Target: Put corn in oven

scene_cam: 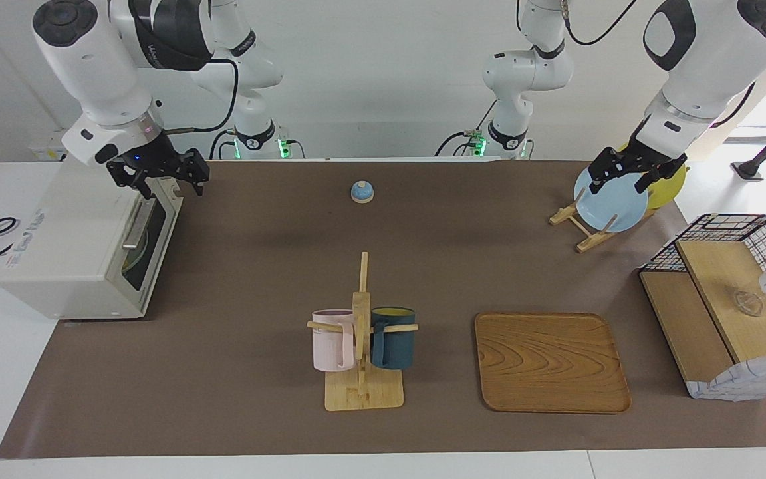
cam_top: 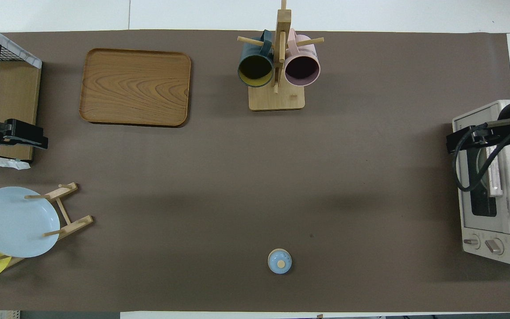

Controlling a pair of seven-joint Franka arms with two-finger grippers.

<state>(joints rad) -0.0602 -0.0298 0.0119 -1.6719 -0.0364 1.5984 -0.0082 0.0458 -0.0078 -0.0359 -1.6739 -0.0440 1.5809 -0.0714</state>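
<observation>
The off-white oven (scene_cam: 70,253) (cam_top: 489,221) stands at the right arm's end of the table. Its dark glass door (scene_cam: 147,246) is closed, with the bar handle (scene_cam: 135,226) against it. The corn does not show in either view. My right gripper (scene_cam: 171,183) (cam_top: 454,144) hangs open and empty just above the oven's top front edge, toward the end away from the robots. My left gripper (scene_cam: 618,183) (cam_top: 38,139) waits open and empty above the wire-and-wood basket at the left arm's end.
A mug rack (scene_cam: 362,339) holds a pink and a dark blue mug mid-table. A wooden tray (scene_cam: 551,362) lies beside it. A blue plate (scene_cam: 609,199) and a yellow plate (scene_cam: 669,186) lean in a rack. A wire-and-wood basket (scene_cam: 729,299) and a small blue knobbed lid (scene_cam: 362,191) also sit here.
</observation>
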